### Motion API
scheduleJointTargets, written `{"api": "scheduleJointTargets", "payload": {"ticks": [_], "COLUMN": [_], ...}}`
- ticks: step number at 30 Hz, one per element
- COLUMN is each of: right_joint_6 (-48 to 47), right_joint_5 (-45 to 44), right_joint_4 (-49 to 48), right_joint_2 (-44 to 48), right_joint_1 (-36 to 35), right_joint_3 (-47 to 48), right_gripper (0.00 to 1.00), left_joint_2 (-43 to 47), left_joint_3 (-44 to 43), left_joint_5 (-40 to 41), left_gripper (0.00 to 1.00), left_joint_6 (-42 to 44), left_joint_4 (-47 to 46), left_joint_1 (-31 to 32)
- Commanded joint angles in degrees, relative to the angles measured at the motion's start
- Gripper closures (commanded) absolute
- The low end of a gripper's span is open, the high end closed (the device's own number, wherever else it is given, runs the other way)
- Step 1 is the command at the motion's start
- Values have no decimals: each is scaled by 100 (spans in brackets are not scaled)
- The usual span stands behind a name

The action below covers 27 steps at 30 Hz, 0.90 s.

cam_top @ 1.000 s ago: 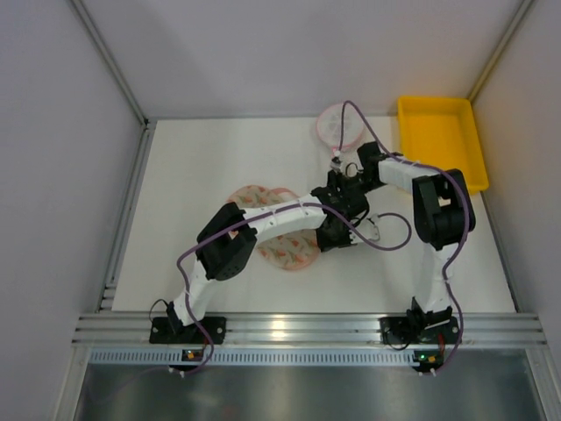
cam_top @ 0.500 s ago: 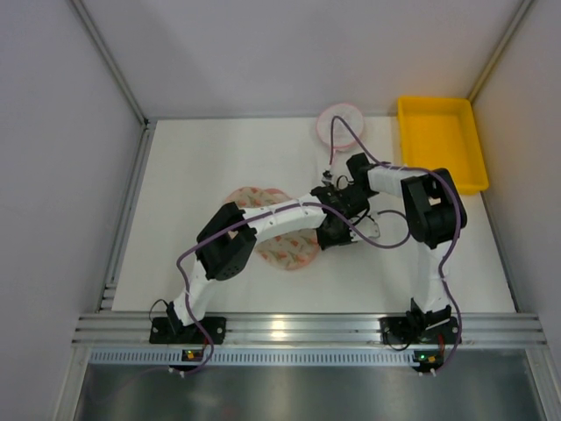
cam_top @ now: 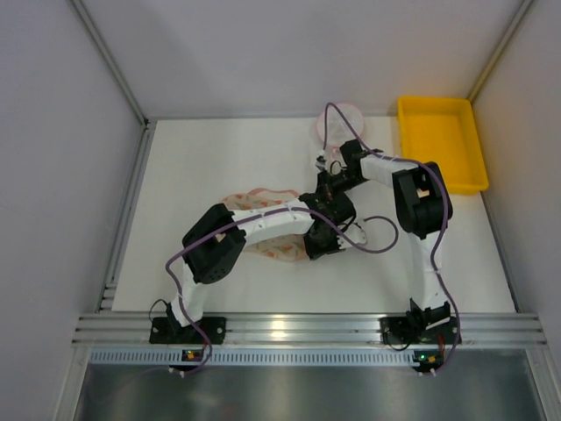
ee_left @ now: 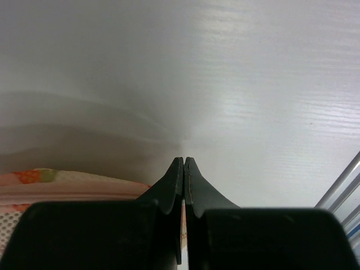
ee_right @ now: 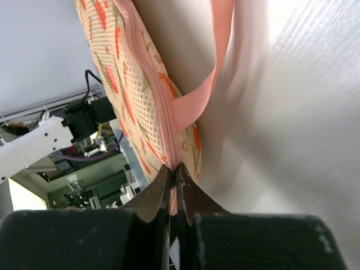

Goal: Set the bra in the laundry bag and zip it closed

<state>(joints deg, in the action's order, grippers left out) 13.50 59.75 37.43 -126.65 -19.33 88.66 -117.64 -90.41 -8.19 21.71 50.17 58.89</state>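
The laundry bag (cam_top: 252,196), cream mesh with pink-red speckles, lies mid-table, mostly under my left forearm. My right gripper (ee_right: 174,166) is shut on the bag's pink zip trim (ee_right: 147,67). A pink loop strap (ee_right: 216,56) hangs from the bag just above it. From above, the right gripper (cam_top: 326,186) sits at the bag's far right end. My left gripper (cam_top: 323,239) is just nearer, at the bag's right edge. In the left wrist view the left gripper (ee_left: 184,159) is shut. The bag's edge (ee_left: 56,183) runs behind its left finger and a sliver of patterned fabric shows in the slit. The bra is out of view.
A small round white mesh disc (cam_top: 342,123) with a pink rim lies at the back, just beyond the right forearm. A yellow tray (cam_top: 441,140) stands at the back right. Purple cables loop over both arms. An aluminium rail (cam_top: 307,329) runs along the near edge.
The right gripper has shut on the zip trim and shifted left. The left arm has moved left and slightly nearer. The bag looks flatter and more stretched.
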Motion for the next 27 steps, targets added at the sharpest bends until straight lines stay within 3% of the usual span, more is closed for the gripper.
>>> {"api": "scheduleJointTargets", "payload": {"ticks": [1, 5, 6, 7, 8, 11, 13, 18, 22, 27], "right_joint_6": [-163, 117, 144, 144, 92, -136, -425, -770, -132, 311], "right_joint_5": [-182, -174, -156, -174, -191, -297, -454, -386, 71, 520], "right_joint_4": [-245, -420, -421, -386, -342, -105, 79, 555, 38, -561], "right_joint_2": [-132, -228, -202, -167, -124, 140, 360, 676, 1001, 958], "right_joint_1": [8, 0, 0, 0, 8, 78, 219, 675, 721, 458], "right_joint_3": [441, 739, 766, 784, 775, 540, 381, -173, -1146, -1580], "right_gripper": [100, 100, 96, 87, 66, 31, 22, 23, 29, 34], "left_joint_2": [461, 488, 471, 427, 401, 208, 67, -65, -74, -145], "left_joint_3": [374, 464, 419, 341, 262, -134, -398, -767, -908, -996], "left_joint_5": [-754, -685, -623, -553, -509, -395, -289, -122, 9, 221], "left_gripper": [100, 100, 100, 100, 100, 100, 100, 100, 100, 100], "left_joint_6": [-282, -317, -352, -387, -422, -519, -563, -598, -563, -484], "left_joint_4": [63, 54, 54, 45, 28, 28, 28, -86, -297, -455], "left_joint_1": [122, 158, 158, 140, 131, 26, -44, -150, -177, -185]}}
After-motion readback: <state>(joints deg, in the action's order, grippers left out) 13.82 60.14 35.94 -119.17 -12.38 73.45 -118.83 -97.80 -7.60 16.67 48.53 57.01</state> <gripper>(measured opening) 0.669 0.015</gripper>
